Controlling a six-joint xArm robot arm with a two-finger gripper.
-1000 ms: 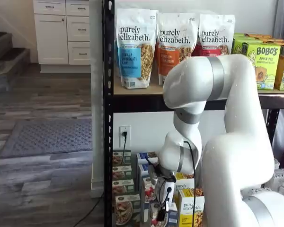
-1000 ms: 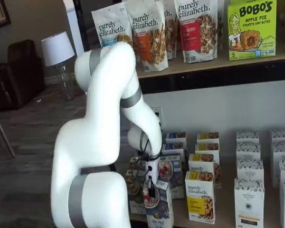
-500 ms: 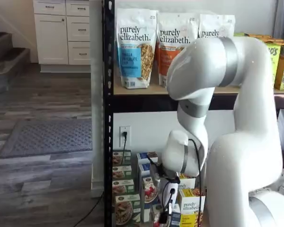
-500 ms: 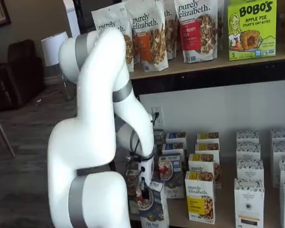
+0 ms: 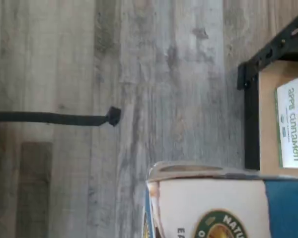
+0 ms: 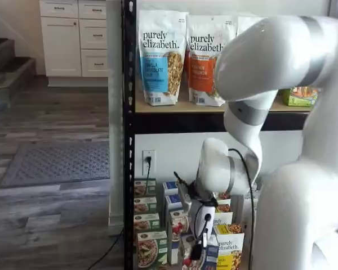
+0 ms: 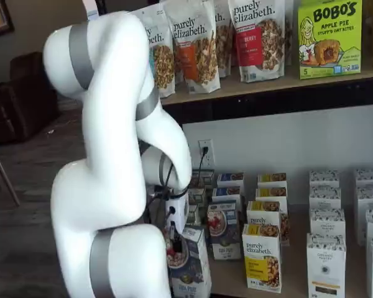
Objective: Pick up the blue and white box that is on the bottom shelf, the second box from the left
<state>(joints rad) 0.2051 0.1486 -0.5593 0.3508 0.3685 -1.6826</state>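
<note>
Currently: hand point(image 7: 173, 239) clamped on the blue and white box point(image 7: 189, 264), clear of the bottom shelf point(image 7: 286, 282). Risk: box tilting or slipping from a narrow top-edge grip.

A home fitted out like a shop: a black metal rack point(image 6: 127, 129) of granola bags point(image 6: 161, 56) stands amid white cabinets point(image 6: 73, 36), stairs point(image 6: 5, 73), a rug point(image 6: 56, 163), wood-look floor point(image 5: 139, 74), a lamp point(image 7: 93, 7) and an armchair point(image 7: 18, 93).
</note>
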